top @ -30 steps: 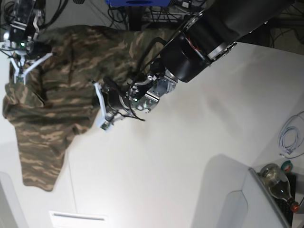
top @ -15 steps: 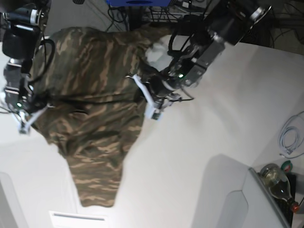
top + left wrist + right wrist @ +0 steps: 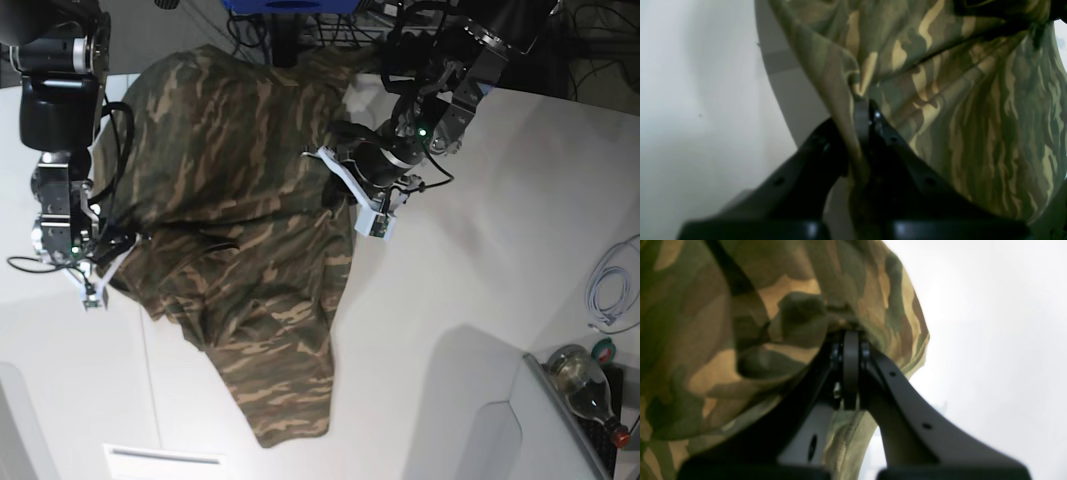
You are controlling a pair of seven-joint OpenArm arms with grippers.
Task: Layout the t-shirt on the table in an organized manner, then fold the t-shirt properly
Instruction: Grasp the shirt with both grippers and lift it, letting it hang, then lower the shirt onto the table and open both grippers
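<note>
Base view: shirt [image 3: 240, 230] held stretched between left gripper [image 3: 352, 195] and right gripper [image 3: 97, 282], both clamped on cloth, tail draped over table [image 3: 470, 260].

1. This looks like a robotics lab or test bench.
2. Two black robot arms [image 3: 60, 110] work over a broad white table [image 3: 470, 260].
3. Tangled cables [image 3: 300, 30] crowd the far edge.
4. A loose white cord [image 3: 610, 285] and a bottle [image 3: 590, 390] sit aside.
</note>
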